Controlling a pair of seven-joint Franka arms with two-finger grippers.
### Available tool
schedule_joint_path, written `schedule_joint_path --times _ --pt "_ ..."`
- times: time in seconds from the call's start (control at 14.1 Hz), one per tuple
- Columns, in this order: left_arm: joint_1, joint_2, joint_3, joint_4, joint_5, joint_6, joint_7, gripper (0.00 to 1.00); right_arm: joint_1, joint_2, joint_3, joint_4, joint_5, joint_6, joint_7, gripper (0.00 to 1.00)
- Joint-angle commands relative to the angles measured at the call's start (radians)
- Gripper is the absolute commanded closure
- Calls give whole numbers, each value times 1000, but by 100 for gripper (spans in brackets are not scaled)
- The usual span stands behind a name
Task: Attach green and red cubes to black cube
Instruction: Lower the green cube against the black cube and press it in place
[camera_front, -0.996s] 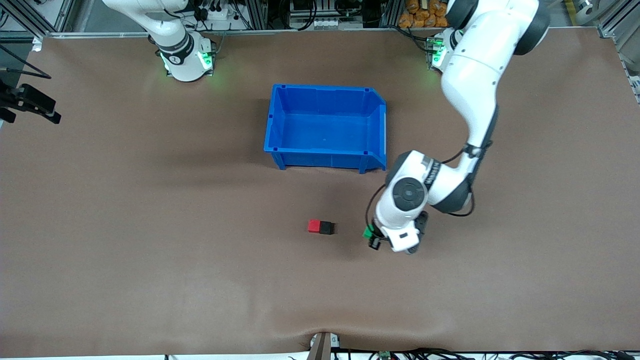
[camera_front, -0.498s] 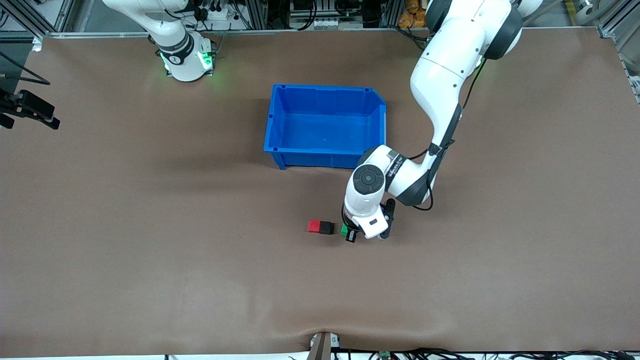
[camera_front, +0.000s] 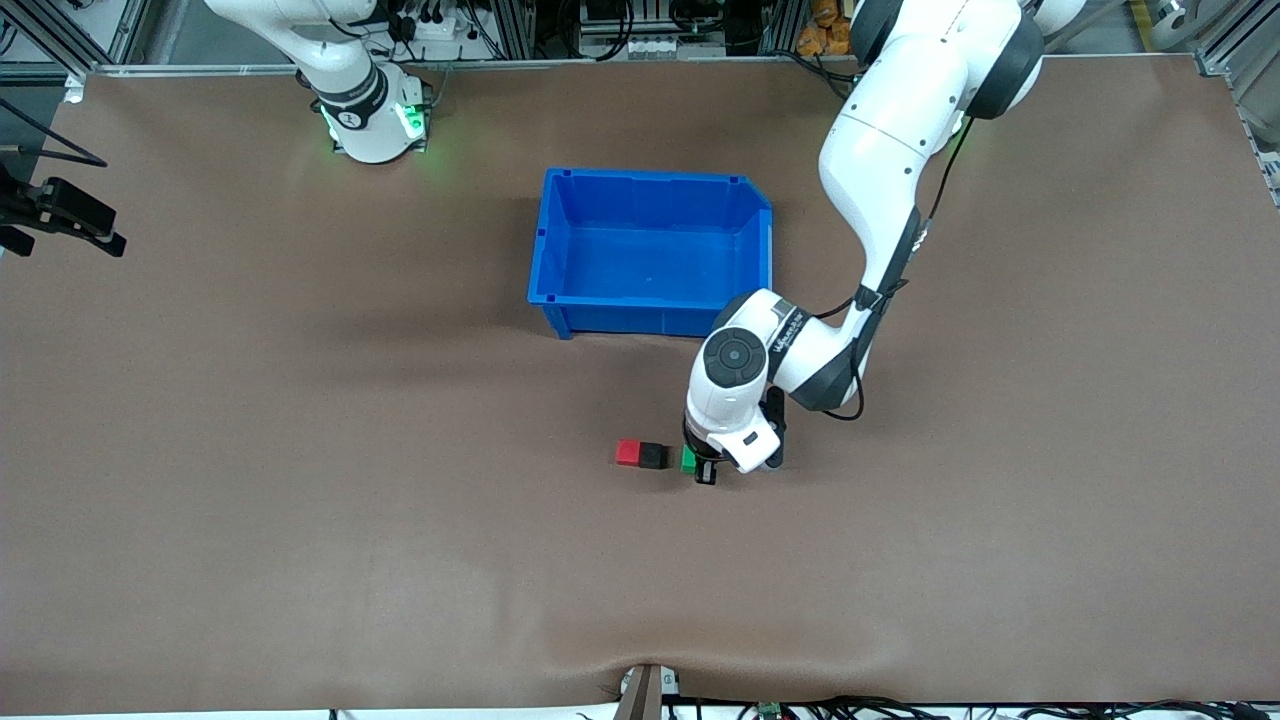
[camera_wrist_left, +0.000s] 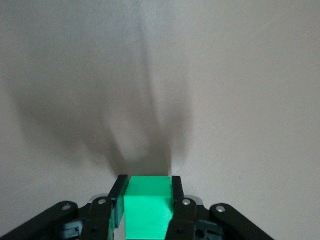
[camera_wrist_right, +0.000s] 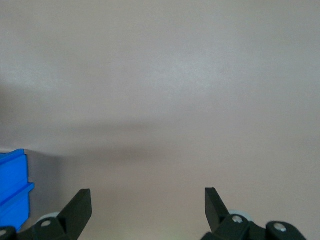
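Note:
The red cube and the black cube lie joined side by side on the brown table, nearer the front camera than the blue bin. My left gripper is low beside the black cube, on the left arm's side of it, shut on the green cube. A narrow gap shows between green and black. In the left wrist view the green cube fills the space between the fingers of the left gripper. My right gripper stands open over bare table, holding nothing.
The blue bin stands empty mid-table, farther from the front camera than the cubes; its corner shows in the right wrist view. My black right gripper is held high over the right arm's end of the table.
My left arm has carried the green cube toward the right arm's end of the table, from well apart to just beside the black cube. The red and black cubes have not moved.

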Motion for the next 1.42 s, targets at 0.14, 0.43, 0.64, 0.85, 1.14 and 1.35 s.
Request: schedule_joint_path --times 0.14,0.43,0.64,0.85,1.14,1.35 --pt "-22 28 4 43 -12 3 -40 100 -2 8 5 21 24 -38 -4 0" --pt "-22 34 6 62 -13 10 -69 100 -10 10 1 22 36 -40 -6 0" --pt "-22 37 9 63 -13 63 -115 100 -4 10 1 22 38 -40 -4 0" --pt "-22 46 14 62 -12 68 -114 100 -5 10 1 22 38 -40 -4 0" --pt "-23 59 14 62 -12 68 -117 100 -5 10 1 22 38 -40 -4 0" --pt "-34 56 9 62 -12 53 -114 100 -4 10 1 22 38 -40 -4 0"
